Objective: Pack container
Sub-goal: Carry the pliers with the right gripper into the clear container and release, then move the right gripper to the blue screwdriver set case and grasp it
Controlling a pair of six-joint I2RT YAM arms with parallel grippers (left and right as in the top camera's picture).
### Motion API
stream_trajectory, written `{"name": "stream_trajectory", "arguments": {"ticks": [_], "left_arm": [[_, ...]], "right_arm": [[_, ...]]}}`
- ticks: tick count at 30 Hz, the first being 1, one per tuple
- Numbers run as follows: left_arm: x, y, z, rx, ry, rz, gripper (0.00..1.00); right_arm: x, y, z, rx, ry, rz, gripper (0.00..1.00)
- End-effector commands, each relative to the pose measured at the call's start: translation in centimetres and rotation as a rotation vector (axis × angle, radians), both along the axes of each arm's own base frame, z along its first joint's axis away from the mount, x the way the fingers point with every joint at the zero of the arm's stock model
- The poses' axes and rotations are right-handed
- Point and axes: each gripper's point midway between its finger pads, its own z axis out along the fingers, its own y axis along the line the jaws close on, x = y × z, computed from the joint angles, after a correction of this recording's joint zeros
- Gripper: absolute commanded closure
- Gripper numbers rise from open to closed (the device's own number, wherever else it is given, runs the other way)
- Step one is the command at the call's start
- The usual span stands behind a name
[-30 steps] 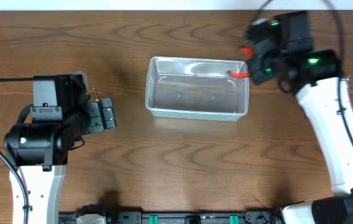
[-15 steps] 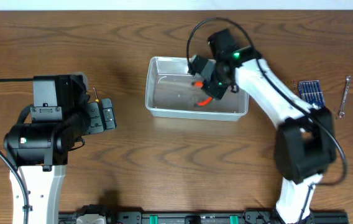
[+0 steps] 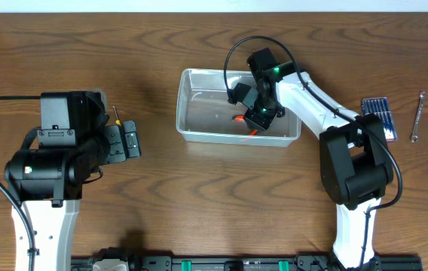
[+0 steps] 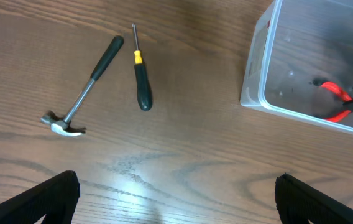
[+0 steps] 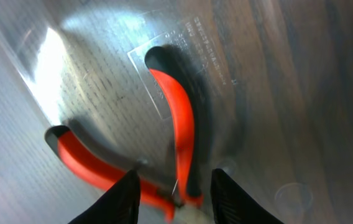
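The clear container stands at the table's middle back. My right gripper reaches down into it. Red-handled pliers lie on its floor, handles spread. In the right wrist view the pliers sit between my right gripper's fingers, which stand slightly apart from the pliers' head. The container floor fills that view. My left gripper is open and empty left of the container. In the left wrist view it hovers over bare wood, with the container and pliers at the upper right.
A hammer and a black-and-yellow screwdriver lie on the table left of the container. A blue tool case and a wrench lie at the far right.
My right arm swung from the right side over the container with the pliers, then lowered them onto its floor. The left arm has not moved.
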Motion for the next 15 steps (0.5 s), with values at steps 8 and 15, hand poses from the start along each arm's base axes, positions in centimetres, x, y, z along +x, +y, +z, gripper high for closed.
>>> {"name": "stream_trajectory", "arguments": {"ticks": [8, 15], "left_arm": [[0.2, 0.1, 0.5, -0.008, -0.013, 0.015, 0.02], [0.2, 0.1, 0.5, -0.008, -0.011, 0.016, 0.02]], "right_arm": [[4.3, -0.5, 16.4, 0.117, -0.333, -0.148, 0.59], [5.7, -13.9, 25.7, 0.104, -0.539, -0.639, 0.08]]}}
